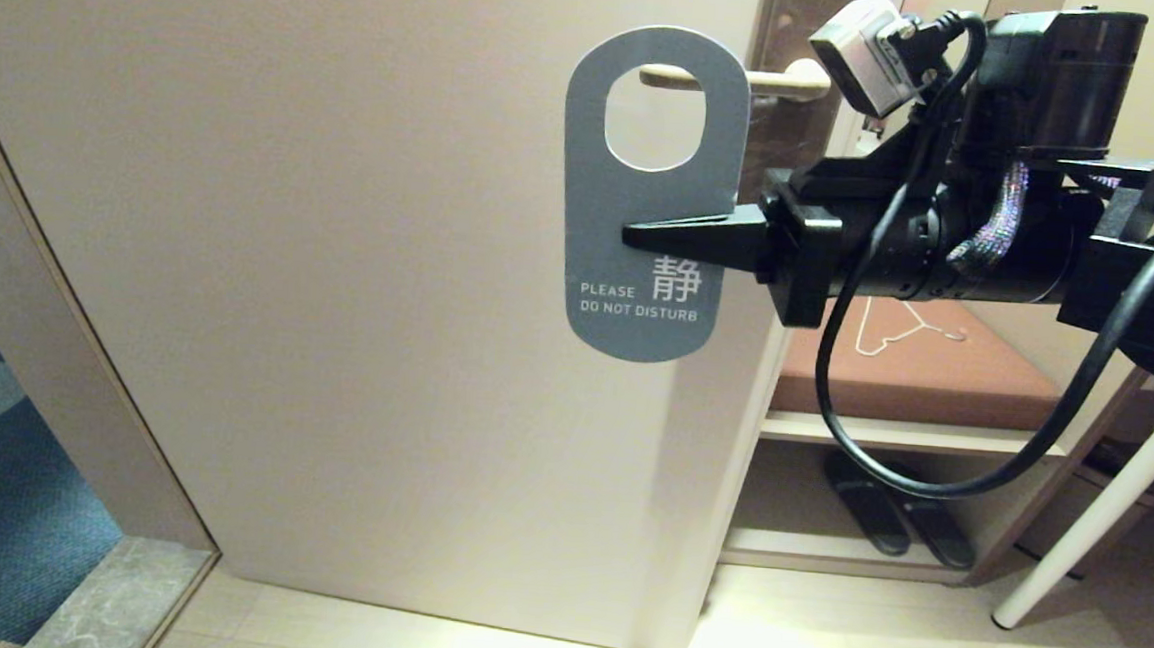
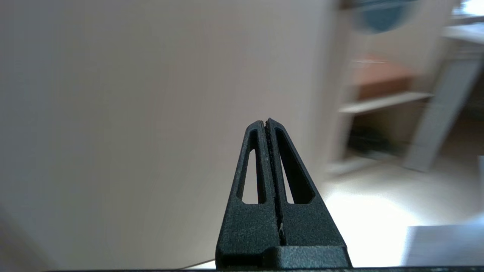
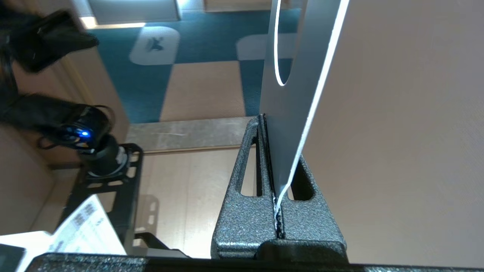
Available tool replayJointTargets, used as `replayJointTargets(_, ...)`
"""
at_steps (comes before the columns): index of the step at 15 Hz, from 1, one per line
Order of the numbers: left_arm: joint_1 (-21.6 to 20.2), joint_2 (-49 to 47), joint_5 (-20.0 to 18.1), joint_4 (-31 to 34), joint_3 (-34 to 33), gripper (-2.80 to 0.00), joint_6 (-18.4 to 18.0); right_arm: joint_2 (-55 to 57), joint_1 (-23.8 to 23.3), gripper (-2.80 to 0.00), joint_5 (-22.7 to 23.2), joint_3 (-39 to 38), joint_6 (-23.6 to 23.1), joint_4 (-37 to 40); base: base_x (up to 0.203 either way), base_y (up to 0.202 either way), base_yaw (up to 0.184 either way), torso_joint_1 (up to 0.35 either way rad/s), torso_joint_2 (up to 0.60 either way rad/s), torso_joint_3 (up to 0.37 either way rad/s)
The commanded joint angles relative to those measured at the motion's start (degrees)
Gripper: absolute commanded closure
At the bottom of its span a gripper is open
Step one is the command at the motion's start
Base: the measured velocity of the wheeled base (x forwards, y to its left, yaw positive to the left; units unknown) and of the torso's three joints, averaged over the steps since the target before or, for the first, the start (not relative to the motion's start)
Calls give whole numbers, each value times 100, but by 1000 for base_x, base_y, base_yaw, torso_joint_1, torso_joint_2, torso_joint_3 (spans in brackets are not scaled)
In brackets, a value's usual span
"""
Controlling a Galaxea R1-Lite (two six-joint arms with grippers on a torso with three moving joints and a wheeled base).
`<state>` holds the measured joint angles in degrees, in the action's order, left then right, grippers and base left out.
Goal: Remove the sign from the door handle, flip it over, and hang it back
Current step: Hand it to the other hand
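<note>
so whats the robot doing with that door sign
The right claw is shut on the sign, pinching its right edge just below the oval hole. The blue-grey "PLEASE DO NOT DISTURB" face is towards the camera, and the door handle only shows behind the hole, so the sign has come off but isn't flipped yet. The left claw is shut and empty, away from the sign, facing the cream door.

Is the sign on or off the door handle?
Off: the door handle only shows behind the sign's oval hole; right gripper pinches its edge.
</note>
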<state>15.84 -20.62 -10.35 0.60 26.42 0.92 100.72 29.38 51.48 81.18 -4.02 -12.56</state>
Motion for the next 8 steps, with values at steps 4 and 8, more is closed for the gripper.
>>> replayJointTargets(4, 1846, -1737, -39, -199, 819, 0, 370, 0, -191, 0, 242, 144, 33, -36, 0, 0, 0, 0, 0, 0)
replayJointTargets(8, 2298, -2936, -621, -1106, 1236, 0, 954, -8, -284, 0, 275, 162, 33, -45, 0, 0, 0, 0, 0, 0)
